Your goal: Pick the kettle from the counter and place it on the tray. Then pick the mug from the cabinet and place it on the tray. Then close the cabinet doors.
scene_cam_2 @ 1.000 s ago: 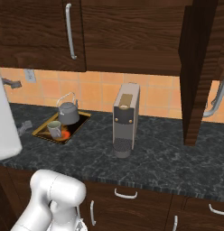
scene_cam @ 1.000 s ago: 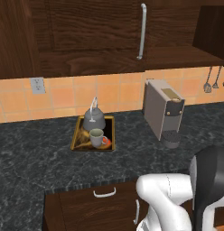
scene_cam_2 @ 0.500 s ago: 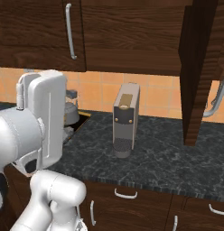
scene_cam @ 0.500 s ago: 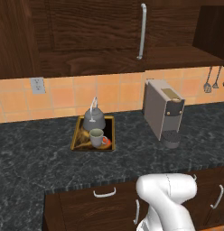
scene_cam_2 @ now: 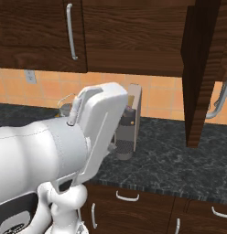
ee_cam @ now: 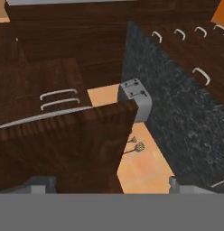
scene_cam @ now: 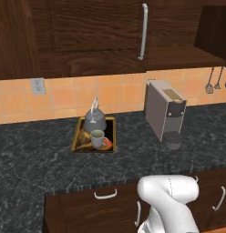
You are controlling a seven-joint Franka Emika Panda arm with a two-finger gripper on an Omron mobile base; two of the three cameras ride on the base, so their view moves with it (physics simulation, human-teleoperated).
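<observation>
Progress check: kettle (scene_cam: 95, 121) sits on tray (scene_cam: 77, 137), at its back end. Mug (scene_cam: 97, 138) is on the tray too, just in front of the kettle, handle toward the right. So both pick-and-place steps look done; what's left, as I judge it, is the cabinet doors.

Doors: in the left base view one door (scene_cam: 94, 29) w/ a long silver bar handle looks flush/shut above the tray. In the right base view another door (scene_cam_2: 202, 73) stands swung out edge-on at the right, so still open. Hand view looks along that same open panel (ee_cam: 64, 144) from up close, rolled sideways.

Gripper (ee_cam: 107, 186): fingertips (ee_cam: 39, 185) barely rise at the bottom of the hand view, spread far apart; jaws fully wide, nothing between them, holding nothing. Arm link (scene_cam_2: 94, 128) fills the mid-left of the right base view.

Surface/room: counter (scene_cam: 37, 159) is dark speckled stone, thick edge, dark wood drawers w/ small handles below. Orange tile backsplash w/ a wall socket (scene_cam: 38, 85). Boxy grey coffee machine (scene_cam: 165, 116) stands right of the tray, well apart. Utensils (scene_cam: 213, 82) hang on the wall at far right.
</observation>
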